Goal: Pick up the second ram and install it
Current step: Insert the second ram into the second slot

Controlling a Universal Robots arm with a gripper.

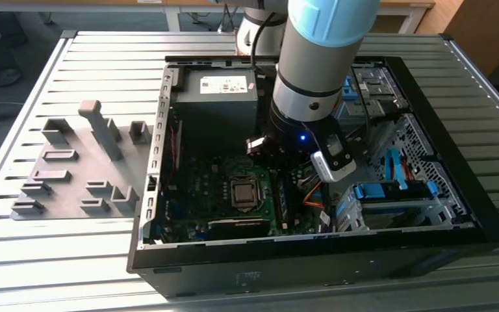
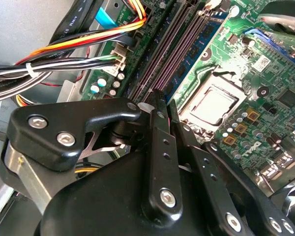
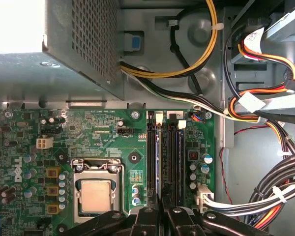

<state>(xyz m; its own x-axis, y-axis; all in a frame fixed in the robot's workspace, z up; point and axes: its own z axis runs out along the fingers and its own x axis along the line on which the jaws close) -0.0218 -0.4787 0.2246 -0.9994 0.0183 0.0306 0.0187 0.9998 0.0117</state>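
Note:
My gripper (image 3: 162,205) is low over the motherboard's memory slots (image 3: 173,152), beside the CPU socket (image 3: 96,195). Its black fingers (image 2: 156,105) are drawn close together. A thin blue-green strip, the second ram (image 3: 162,157) seen edge-on, runs along the slot line straight into the narrow gap between the fingertips. It stands upright between the white end clips (image 3: 160,117). In the exterior view the arm's wrist (image 1: 306,123) reaches down into the open computer case (image 1: 158,195) and covers only the slots' far end.
Bundled power cables (image 3: 246,105) run close beside the slots. The power supply box (image 1: 219,91) sits at the case's far end, and blue drive-bay clips (image 1: 379,192) lie toward the exterior view's right. Grey holder blocks (image 1: 76,169) stand on the slatted table outside the case.

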